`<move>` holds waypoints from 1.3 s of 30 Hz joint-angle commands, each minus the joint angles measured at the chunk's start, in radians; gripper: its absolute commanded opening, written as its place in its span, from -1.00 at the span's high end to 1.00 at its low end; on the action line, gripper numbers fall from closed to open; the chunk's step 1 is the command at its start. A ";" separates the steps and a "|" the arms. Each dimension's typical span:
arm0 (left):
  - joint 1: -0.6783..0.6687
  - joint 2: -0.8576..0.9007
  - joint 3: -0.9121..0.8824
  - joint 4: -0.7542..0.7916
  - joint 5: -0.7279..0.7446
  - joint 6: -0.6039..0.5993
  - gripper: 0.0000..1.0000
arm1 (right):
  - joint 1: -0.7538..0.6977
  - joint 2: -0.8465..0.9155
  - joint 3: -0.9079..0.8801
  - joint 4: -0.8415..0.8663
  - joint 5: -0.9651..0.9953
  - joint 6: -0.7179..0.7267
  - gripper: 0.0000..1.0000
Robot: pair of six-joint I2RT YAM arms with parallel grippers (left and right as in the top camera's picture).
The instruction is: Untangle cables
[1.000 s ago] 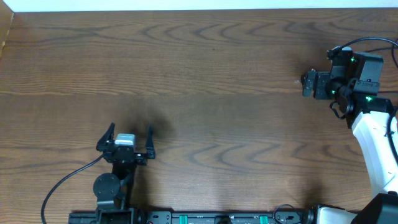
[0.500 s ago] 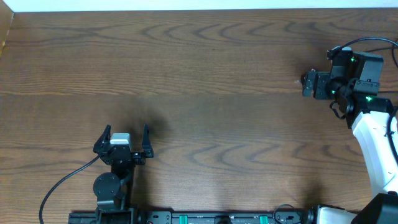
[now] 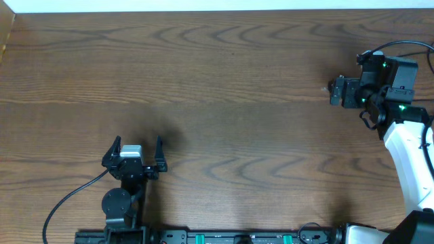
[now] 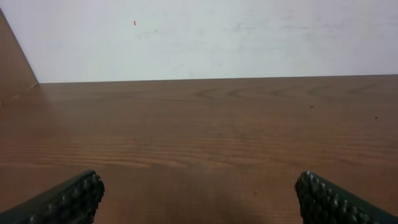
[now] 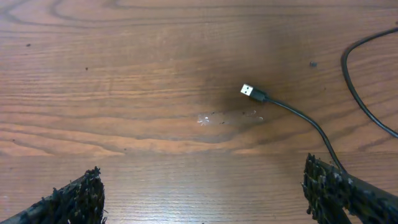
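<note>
Currently my left claw (image 3: 136, 144) gapes wide, holding nothing; my right claw (image 5: 205, 199) is equally spread and empty, a black USB cable (image 5: 258, 95) lying on the wooden surface (image 5: 124, 93) ahead.

Brown wood-grain table (image 3: 224, 102) meets white wall (image 4: 211, 37).

Readable text, labels, brands, numbers, signs: none in any of the three views.
Surfaces checked: brown wood-grain worktop (image 3: 224, 88), grain pattern only; thin black cable with a silver USB plug (image 5: 257, 94), near the right edge of the worktop, with no marking that can be made out.
</note>
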 commanded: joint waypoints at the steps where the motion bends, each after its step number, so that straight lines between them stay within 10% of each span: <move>1: -0.004 -0.006 -0.015 -0.038 -0.002 -0.009 -0.96 | 0.005 -0.015 0.009 0.000 -0.003 -0.009 -0.99; 39: -0.004 -0.006 -0.015 -0.038 -0.002 -0.009 -0.97 | 0.009 -0.124 -0.006 -0.067 0.025 -0.011 -0.98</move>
